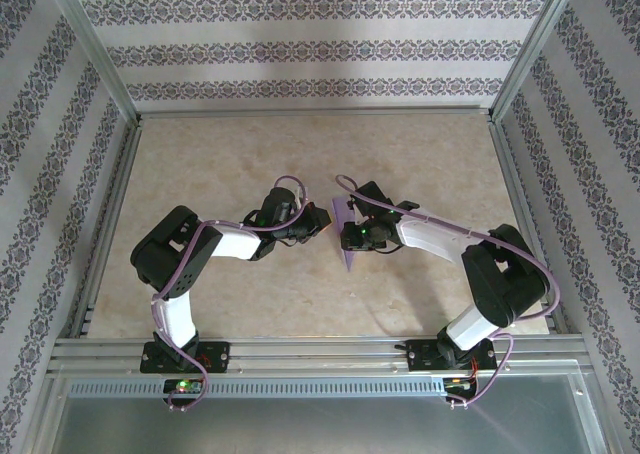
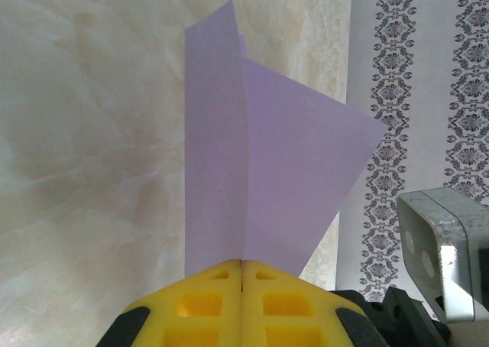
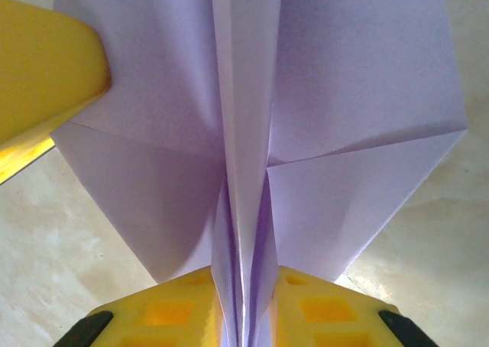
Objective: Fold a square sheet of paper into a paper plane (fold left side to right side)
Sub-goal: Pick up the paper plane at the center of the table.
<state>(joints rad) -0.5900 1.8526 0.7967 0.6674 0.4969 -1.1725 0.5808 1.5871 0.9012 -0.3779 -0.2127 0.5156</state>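
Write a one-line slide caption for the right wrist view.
Right gripper straddles the centre fold of a lavender paper plane, its wings spread above the pale marbled table.

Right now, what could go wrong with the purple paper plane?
1. The paper plane is thin, and the left end effector is pinched shut on its edge. A hard pull might tear it.
2. Its loose middle folds sit between the fingers of the right end effector. A squeeze there could crumple them or make a crooked crease.

Paper plane [image 3: 351, 72] above the table [image 1: 250, 154], between left pincer [image 2: 242, 266] and right pincer [image 3: 243, 290].
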